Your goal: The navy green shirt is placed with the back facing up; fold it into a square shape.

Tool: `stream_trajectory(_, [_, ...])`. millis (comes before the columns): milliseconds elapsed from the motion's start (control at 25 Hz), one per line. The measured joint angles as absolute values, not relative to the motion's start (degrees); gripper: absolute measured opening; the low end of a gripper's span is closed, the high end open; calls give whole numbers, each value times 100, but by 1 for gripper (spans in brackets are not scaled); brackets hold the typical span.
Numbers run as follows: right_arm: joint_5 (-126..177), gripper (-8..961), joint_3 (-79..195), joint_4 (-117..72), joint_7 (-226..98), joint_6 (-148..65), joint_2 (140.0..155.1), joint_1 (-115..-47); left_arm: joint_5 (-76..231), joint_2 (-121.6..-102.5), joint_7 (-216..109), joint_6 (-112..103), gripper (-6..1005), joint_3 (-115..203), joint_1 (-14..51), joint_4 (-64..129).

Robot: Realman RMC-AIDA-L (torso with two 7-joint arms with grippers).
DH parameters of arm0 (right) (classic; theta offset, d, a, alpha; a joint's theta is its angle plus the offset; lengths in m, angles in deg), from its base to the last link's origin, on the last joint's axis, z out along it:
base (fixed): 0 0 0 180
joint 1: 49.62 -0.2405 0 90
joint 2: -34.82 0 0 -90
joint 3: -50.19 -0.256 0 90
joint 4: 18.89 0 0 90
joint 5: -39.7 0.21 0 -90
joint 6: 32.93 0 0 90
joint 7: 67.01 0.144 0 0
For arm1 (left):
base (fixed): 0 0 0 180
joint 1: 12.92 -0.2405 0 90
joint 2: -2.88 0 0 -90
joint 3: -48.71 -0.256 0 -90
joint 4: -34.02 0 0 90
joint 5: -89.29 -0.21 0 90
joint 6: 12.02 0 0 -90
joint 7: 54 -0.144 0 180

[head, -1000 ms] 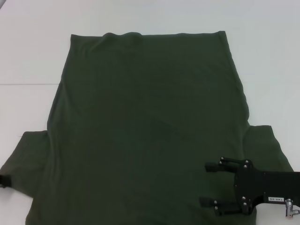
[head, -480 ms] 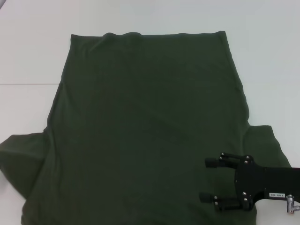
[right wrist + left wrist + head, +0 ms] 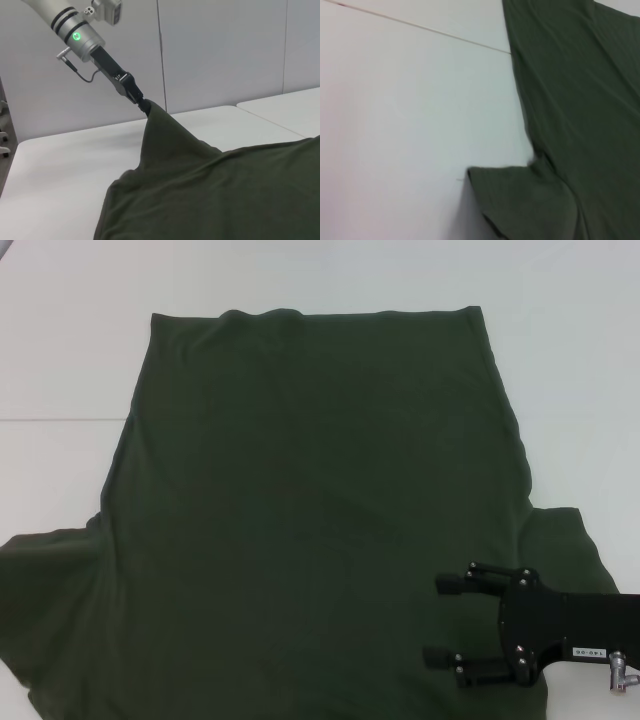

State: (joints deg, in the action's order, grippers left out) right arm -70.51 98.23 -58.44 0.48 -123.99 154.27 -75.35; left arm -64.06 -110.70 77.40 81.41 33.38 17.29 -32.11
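The navy green shirt [image 3: 310, 500] lies spread back-up on the white table [image 3: 60, 360], its hem at the far side. In the right wrist view my left gripper [image 3: 143, 104] is shut on the shirt's left sleeve and holds it up in a peak off the table. That gripper is outside the head view, where the raised sleeve [image 3: 50, 590] bulges at the lower left. The left wrist view shows the sleeve [image 3: 520, 205] and the shirt's side edge from above. My right gripper [image 3: 445, 622] hovers open over the shirt's near right part, beside the right sleeve [image 3: 565, 550].
White tabletop surrounds the shirt on the left, far and right sides. A thin seam line [image 3: 50, 420] crosses the table at the left. A grey wall [image 3: 225, 50] stands behind the table in the right wrist view.
My left gripper has lifted the left sleeve off the table and gone out of the head view's lower left. The sleeve now bulges up. The right gripper has barely moved.
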Motion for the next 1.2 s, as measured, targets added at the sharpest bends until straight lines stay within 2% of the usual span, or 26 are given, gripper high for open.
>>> stream_trajectory(400, [-7052, 919, 9816, -5844, 49, -12380, 15438, -7551, -5485, -11135, 7712, 8596, 29, 3380, 1668, -3583])
stream_trajectory(520, [-7052, 919, 9818, -5844, 49, -12371, 15436, -7551, -4908, -11212, 7710, 8944, 29, 3253, 1681, -3638])
stream_trajectory(880, [-7057, 919, 9818, -5844, 49, -12395, 15421, -7542, -4779, -11634, 7835, 8839, 29, 1846, 1849, -3597])
stream_trajectory(1200, [-7088, 919, 9818, -5844, 49, -12398, 15405, -7521, -4875, -11682, 7869, 8292, 30, 1001, 2016, -2788])
